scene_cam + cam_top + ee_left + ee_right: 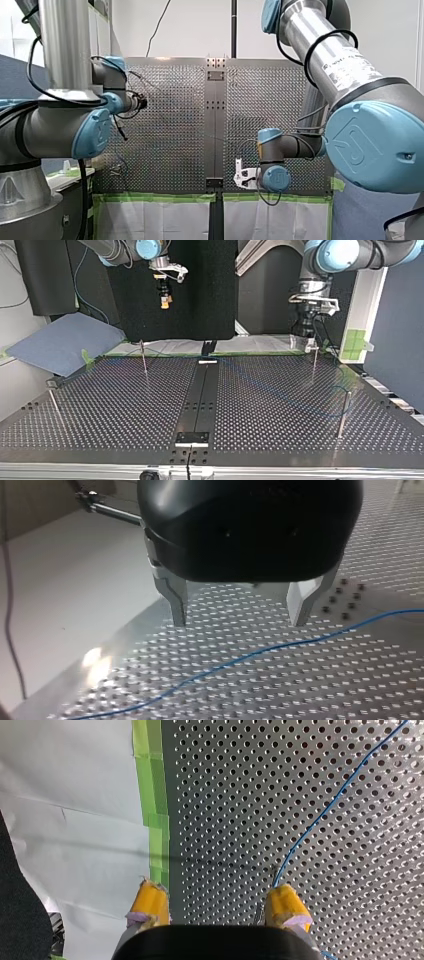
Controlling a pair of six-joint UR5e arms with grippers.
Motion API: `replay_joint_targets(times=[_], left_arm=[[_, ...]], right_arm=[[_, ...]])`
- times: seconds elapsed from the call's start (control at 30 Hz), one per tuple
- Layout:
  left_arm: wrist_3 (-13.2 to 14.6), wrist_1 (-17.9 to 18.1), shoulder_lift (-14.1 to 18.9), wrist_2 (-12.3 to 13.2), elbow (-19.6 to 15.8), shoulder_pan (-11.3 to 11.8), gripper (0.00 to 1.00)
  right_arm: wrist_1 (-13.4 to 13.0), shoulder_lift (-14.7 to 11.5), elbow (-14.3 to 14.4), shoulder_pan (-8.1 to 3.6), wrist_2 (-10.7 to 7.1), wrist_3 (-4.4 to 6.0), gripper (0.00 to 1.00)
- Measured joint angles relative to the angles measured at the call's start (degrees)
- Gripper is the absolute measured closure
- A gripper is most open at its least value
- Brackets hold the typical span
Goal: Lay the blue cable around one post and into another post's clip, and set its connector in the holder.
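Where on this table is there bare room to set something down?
Top view: bare plate between the near-left post and the black centre strip. Crowded on the right, where the blue cable loops toward the near-right post.

Left gripper (pixel 240 622), metal fingers (pixel 176 602) spread apart, is held low at 2 o'clock in the top view; right gripper (pixel 216 892), yellow pads (pixel 150 902) parted, is raised at 11 o'clock.
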Motion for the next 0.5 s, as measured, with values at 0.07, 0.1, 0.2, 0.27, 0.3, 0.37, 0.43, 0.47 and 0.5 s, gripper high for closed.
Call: replay_joint_targets(times=[0.07, 0.1, 0.2, 0.27, 0.3, 0.37, 0.43, 0.47, 0.5], left_arm=[[1.05, 0.99, -1.01, -0.99, -1.07, -1.05, 0.0], [1.5, 1.42, -1.45, -1.43, -1.51, -1.49, 0.0], [2.88, 2.78, -2.82, -2.79, -2.9, -2.88, 0.0], [3.84, 3.75, -3.77, -3.73, -3.84, -3.83, 0.0], [4.27, 4.16, -4.2, -4.16, -4.29, -4.26, 0.0], [5.35, 5.24, -5.28, -5.24, -5.35, -5.34, 0.0], [6.39, 6.27, -6.33, -6.29, -6.39, -6.39, 0.0], [6.84, 6.72, -6.77, -6.74, -6.7, -6.83, 0.0], [7.27, 7.17, -7.2, -7.16, -6.88, -7.26, 0.0]], right_arm=[[0.05, -0.03, -0.11, 0.15, -0.01, -0.09, 0.02], [0.12, -0.06, -0.19, 0.25, -0.01, -0.14, 0.02], [0.24, -0.08, -0.39, 0.52, -0.03, -0.22, 0.02], [0.34, -0.09, -0.54, 0.66, -0.05, -0.23, 0.02], [0.44, -0.11, -0.65, 0.76, -0.06, -0.24, 0.02], [0.57, -0.14, -0.79, 0.88, -0.07, -0.24, 0.02], [0.66, -0.16, -0.89, 0.98, -0.05, -0.24, 0.02], [0.68, -0.16, -0.93, 1.03, -0.05, -0.26, 0.02], [0.71, -0.17, -0.97, 1.09, -0.06, -0.27, 0.02]])
